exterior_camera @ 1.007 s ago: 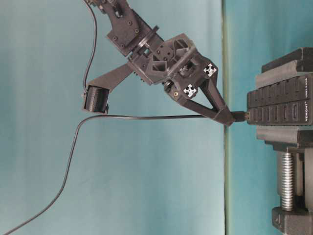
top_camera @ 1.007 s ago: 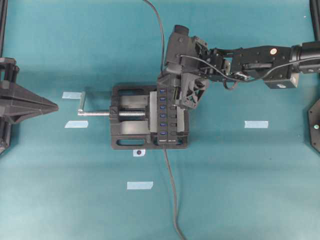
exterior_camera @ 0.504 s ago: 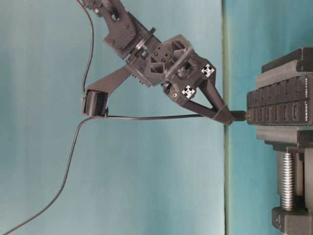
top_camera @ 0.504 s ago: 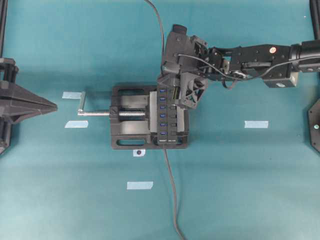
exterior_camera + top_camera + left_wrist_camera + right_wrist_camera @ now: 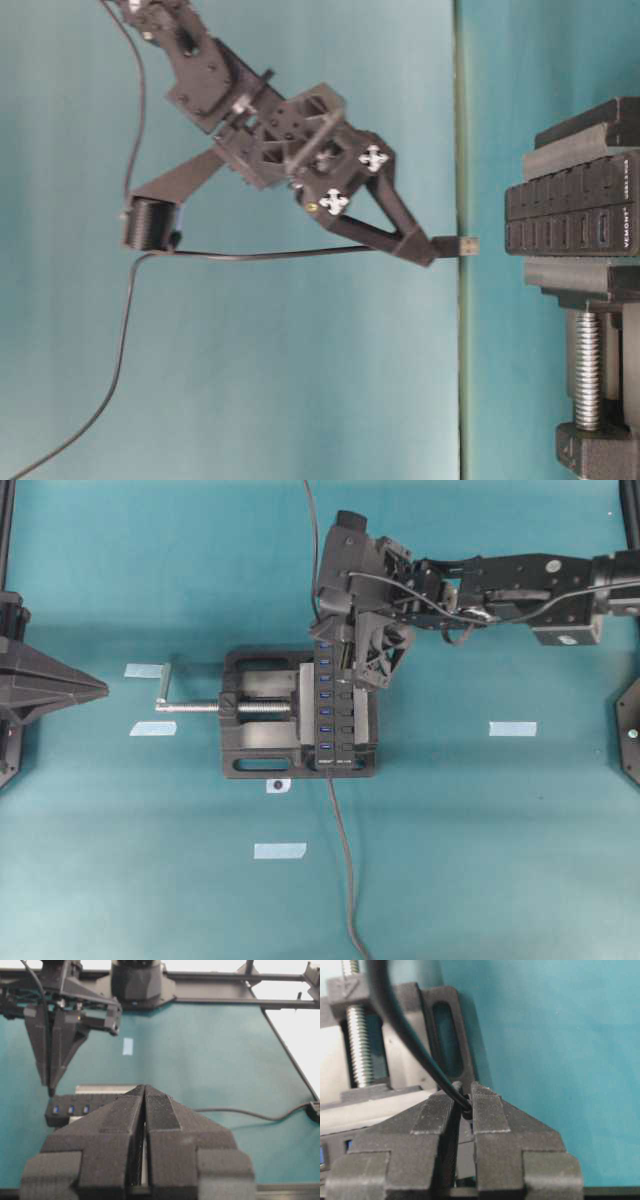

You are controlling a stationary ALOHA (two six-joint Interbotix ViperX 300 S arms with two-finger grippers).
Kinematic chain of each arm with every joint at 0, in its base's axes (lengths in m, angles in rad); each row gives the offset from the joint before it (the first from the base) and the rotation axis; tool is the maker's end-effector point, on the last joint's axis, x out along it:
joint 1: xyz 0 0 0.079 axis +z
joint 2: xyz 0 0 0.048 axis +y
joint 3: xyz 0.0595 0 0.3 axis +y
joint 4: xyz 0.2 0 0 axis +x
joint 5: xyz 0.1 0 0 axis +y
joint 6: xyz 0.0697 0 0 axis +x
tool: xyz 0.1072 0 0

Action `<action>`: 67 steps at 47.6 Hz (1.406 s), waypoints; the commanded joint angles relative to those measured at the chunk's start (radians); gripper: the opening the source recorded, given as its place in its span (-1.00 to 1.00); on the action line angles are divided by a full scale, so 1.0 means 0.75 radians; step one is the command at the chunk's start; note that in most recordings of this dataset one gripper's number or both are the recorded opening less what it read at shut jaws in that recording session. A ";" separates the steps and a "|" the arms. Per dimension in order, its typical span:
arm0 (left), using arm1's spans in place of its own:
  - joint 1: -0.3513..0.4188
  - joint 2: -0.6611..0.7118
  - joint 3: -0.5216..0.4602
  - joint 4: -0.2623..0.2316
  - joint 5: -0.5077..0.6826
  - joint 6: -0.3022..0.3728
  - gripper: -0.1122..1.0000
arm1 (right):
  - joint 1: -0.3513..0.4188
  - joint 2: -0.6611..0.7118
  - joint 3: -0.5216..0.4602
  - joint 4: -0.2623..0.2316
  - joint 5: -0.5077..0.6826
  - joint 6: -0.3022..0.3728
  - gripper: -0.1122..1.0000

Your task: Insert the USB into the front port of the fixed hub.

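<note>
Since the earlier frame, the right gripper (image 5: 432, 250) has withdrawn the USB (image 5: 462, 245), clamped in its jaws, clear of the fixed hub (image 5: 570, 217), marked "VEMONT". Arm angles toward the hub. Left gripper (image 5: 144, 1120) jaws together.

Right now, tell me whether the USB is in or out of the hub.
Out. In the table-level view the USB, pinched in the right pincer, has its metal tip bare, with teal background showing between it and the hub.
</note>
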 commanded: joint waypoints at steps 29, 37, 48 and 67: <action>0.002 0.012 -0.029 0.002 0.010 0.000 -0.80 | 0.170 -0.243 0.067 0.035 0.035 0.157 -0.74; 0.002 0.012 -0.033 0.002 0.010 -0.002 -0.80 | 0.223 -0.256 0.115 0.035 -0.022 0.237 -0.74; 0.002 0.012 -0.047 0.002 0.016 -0.002 -0.80 | 0.262 -0.235 0.166 0.033 -0.096 0.305 -0.74; 0.002 0.014 -0.059 0.004 0.047 -0.004 -0.80 | 0.278 -0.157 0.125 0.027 -0.106 0.305 -0.74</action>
